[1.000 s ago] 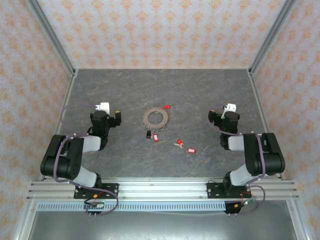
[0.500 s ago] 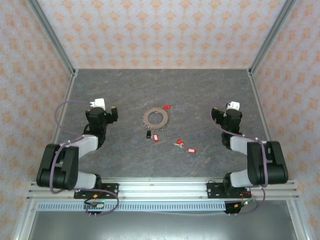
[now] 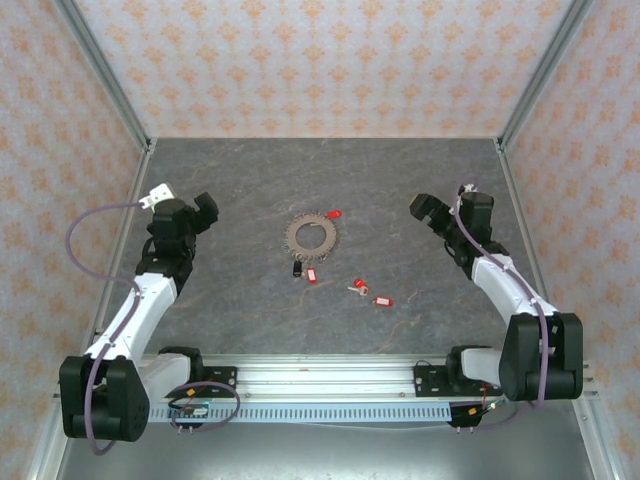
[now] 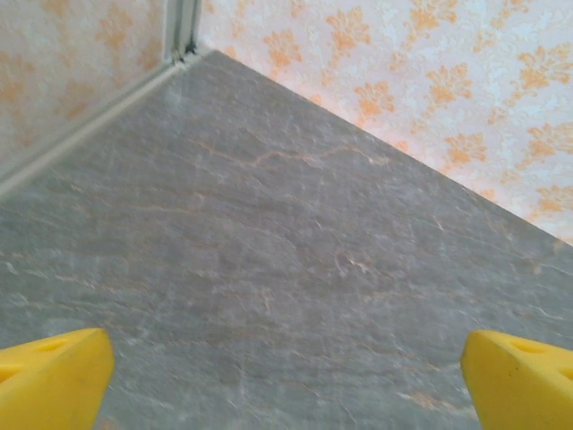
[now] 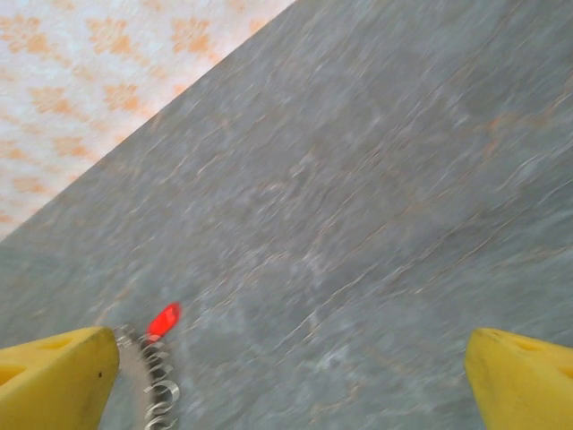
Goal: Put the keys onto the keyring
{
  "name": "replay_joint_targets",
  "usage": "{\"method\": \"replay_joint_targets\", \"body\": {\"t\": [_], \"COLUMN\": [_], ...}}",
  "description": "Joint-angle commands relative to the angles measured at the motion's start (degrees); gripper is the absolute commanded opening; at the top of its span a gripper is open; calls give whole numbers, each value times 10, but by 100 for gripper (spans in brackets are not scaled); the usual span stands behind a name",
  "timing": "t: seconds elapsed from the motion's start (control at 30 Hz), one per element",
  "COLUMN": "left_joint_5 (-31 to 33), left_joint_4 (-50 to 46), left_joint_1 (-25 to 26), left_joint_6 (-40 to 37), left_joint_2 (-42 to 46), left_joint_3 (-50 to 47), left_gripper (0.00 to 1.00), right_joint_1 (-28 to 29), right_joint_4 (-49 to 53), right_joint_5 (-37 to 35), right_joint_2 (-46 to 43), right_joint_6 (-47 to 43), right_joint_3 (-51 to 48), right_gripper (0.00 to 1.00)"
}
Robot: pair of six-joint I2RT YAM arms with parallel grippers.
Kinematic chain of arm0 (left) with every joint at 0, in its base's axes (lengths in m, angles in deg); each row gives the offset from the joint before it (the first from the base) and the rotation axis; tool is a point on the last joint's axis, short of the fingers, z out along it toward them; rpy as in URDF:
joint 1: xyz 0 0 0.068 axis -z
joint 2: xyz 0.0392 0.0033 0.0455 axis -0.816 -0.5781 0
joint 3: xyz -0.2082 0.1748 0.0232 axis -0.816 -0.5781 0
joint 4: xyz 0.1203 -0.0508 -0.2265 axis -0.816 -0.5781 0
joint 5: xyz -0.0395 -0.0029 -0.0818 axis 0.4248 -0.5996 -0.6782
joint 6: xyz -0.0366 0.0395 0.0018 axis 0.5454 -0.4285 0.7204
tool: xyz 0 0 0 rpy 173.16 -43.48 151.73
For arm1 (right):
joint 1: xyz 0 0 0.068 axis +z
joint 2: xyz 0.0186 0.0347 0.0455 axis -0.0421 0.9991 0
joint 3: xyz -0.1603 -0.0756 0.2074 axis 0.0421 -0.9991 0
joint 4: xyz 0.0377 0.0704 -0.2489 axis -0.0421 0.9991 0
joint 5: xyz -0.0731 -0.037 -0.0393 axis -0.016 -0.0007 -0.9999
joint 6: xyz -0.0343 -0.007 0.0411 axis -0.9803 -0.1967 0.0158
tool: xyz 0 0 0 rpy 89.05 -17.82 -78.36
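Grey stone-look table (image 3: 420, 320), loose red-tagged keys (image 3: 368, 293) nearest the arm bases, one black-tagged beside them, keyring (image 3: 312, 235) just beyond at centre, left gripper (image 3: 205, 210) and right gripper (image 3: 420, 208) flanking it well apart, both spread wide and empty, orange-patterned walls (image 3: 300, 60) behind

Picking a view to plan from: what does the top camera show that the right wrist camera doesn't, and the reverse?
Top camera: the left hand, the whole keyring and loose keys on the table. Right wrist: the right hand's yellow fingertips, spread wide, up close. Both: the keyring's rim, the red tag beside it, the grey table.
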Motion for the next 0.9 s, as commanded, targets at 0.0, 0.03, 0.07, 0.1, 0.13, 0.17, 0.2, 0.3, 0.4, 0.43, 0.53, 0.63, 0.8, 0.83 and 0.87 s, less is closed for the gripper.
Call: {"method": "replay_joint_targets", "body": {"t": [0.0, 0.03, 0.07, 0.1, 0.13, 0.17, 0.2, 0.3, 0.4, 0.43, 0.53, 0.63, 0.8, 0.83, 0.87], "left_joint_5": [-84, -108, -132, -156, -181, -198, -205, -206, -212, -221, -235, -224, -213, -205, -195], "left_joint_4": [-37, -24, -14, -4, 0, -4, -10, -36, -54, -55, -66, -108, -161, -174, -189], "left_joint_1": [-2, -2, -2, 0, 3, 11, 20, 69, 111, 123, 160, 188, 225, 233, 238], "left_joint_6": [50, 70, 83, 92, 97, 98, 94, 73, 69, 70, 65, 56, 37, 32, 30], "left_joint_2": [0, -6, -15, -26, -44, -63, -79, -131, -184, -203, -256, -305, -366, -379, -389], "left_joint_3": [3, 1, 1, 4, 12, 26, 39, 86, 130, 144, 185, 239, 304, 316, 327], "left_gripper": [100, 100, 100, 100, 100, 100, 100, 98, 94, 93, 88, 82, 75, 73, 70], "right_joint_1": [0, 0, 1, 0, 2, 6, 11, 35, 58, 65, 86, 103, 129, 135, 140], "right_joint_4": [-24, -36, -43, -44, -43, -41, -40, -32, 7, 24, 51, 53, 49, 48, 49], "right_joint_5": [81, 91, 95, 100, 113, 129, 140, 145, 134, 132, 120, 99, 101, 105, 106], "right_joint_2": [4, 3, 3, 5, 11, 16, 22, 42, 59, 66, 85, 98, 130, 138, 145], "right_joint_6": [77, 85, 91, 97, 99, 99, 100, 100, 87, 84, 81, 98, 110, 111, 111], "right_joint_3": [-12, -17, -20, -20, -16, -10, -5, 11, 36, 47, 69, 74, 89, 95, 100], "right_gripper": [100, 100, 98, 96, 93, 92, 89, 83, 80, 79, 76, 69, 61, 60, 60]}}
